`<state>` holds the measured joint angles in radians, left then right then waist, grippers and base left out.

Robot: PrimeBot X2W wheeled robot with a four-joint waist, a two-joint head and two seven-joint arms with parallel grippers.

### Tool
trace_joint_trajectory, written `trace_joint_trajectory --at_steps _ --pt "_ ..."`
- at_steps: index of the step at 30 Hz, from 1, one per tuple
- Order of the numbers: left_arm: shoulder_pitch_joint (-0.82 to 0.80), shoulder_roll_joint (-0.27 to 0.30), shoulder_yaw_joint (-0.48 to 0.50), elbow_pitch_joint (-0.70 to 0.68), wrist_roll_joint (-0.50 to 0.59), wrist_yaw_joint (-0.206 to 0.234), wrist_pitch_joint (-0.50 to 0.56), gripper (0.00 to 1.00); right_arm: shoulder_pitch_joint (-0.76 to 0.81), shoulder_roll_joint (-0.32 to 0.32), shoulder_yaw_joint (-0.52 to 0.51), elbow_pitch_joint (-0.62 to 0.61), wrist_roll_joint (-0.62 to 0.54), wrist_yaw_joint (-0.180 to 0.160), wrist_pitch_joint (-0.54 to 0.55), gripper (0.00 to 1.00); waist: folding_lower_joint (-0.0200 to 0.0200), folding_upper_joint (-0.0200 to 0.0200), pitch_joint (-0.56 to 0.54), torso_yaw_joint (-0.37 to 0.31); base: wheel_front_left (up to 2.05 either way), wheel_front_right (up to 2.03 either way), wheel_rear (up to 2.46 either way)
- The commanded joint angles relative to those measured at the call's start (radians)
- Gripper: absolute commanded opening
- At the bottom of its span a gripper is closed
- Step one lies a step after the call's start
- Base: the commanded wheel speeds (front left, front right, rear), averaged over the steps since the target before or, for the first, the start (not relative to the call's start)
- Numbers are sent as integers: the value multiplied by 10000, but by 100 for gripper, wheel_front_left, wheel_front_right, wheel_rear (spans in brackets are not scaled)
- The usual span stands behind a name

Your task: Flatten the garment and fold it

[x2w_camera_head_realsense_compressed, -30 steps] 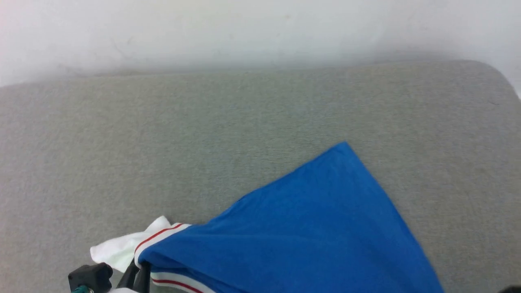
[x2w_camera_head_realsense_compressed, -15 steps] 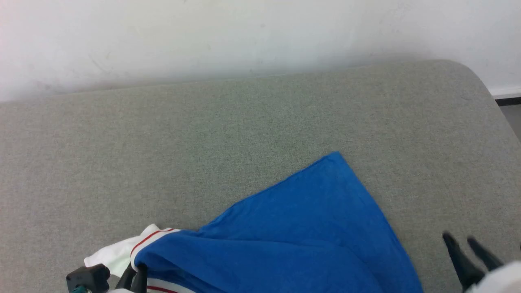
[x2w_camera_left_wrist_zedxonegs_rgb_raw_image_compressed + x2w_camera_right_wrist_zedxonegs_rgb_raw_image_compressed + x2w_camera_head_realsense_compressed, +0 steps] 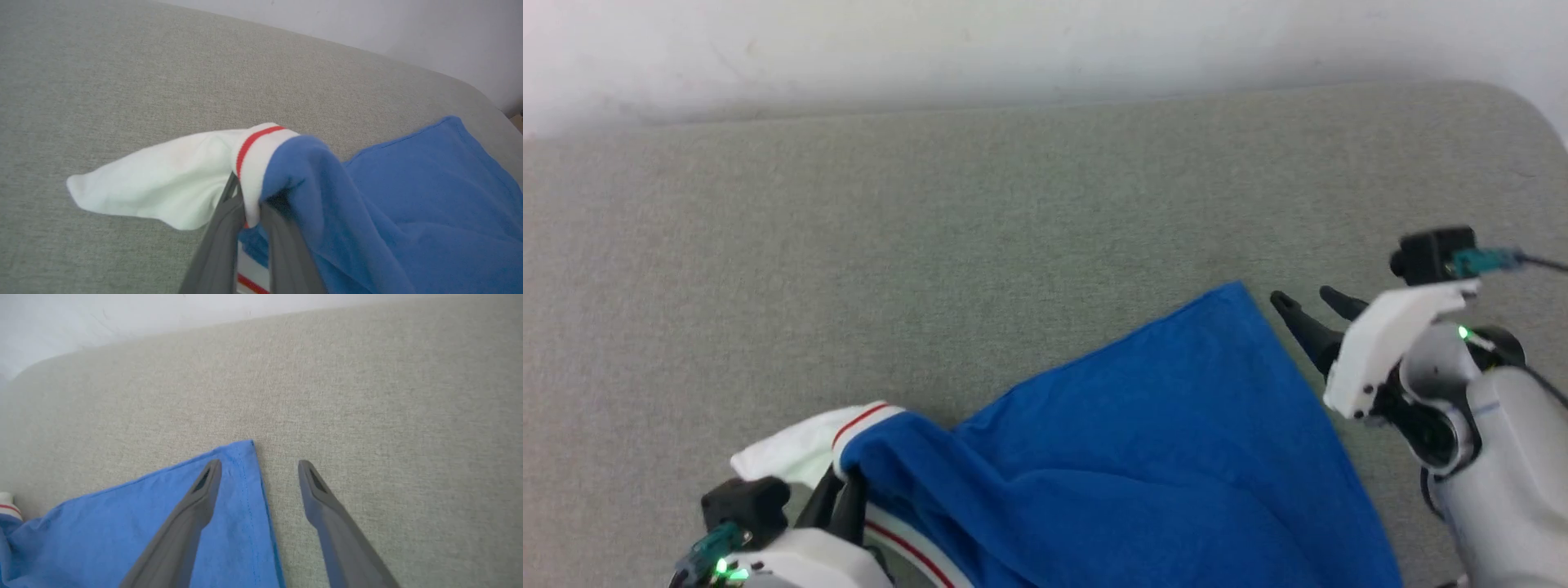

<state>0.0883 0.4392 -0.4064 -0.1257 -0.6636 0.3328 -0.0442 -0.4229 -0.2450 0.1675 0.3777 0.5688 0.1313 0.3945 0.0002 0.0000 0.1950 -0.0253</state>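
Garment (image 3: 1143, 457) nipped in left claw (image 3: 249, 206); right claw (image 3: 258, 467) — parted — at corner.

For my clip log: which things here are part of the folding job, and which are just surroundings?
In the job: garment, left gripper shut on its striped trim, right gripper open at its corner.
Just there: grey cushion, white wall.

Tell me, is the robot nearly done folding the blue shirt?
Not nearly. Done: one corner of the blue T-shirt lies smooth on the grey cushion. In hand: the left gripper is shut on the striped trim by the white sleeve, and the open right gripper hovers over that corner's edge. Left: flattening the rumpled part, then every fold.
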Motion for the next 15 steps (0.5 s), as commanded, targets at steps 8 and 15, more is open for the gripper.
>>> trace_joint_trajectory --at_steps 8,15 --pt "-939 -301 -321 11 316 -274 -149 0 -1973 -577 1831 1855 738 -6 1977 100 -2 0 1017 792 0 0 0" --pt "-1154 -388 -391 127 346 -366 -284 0 -2539 -718 3619 3165 1161 -6 3353 100 -2 0 1332 981 0 0 0"
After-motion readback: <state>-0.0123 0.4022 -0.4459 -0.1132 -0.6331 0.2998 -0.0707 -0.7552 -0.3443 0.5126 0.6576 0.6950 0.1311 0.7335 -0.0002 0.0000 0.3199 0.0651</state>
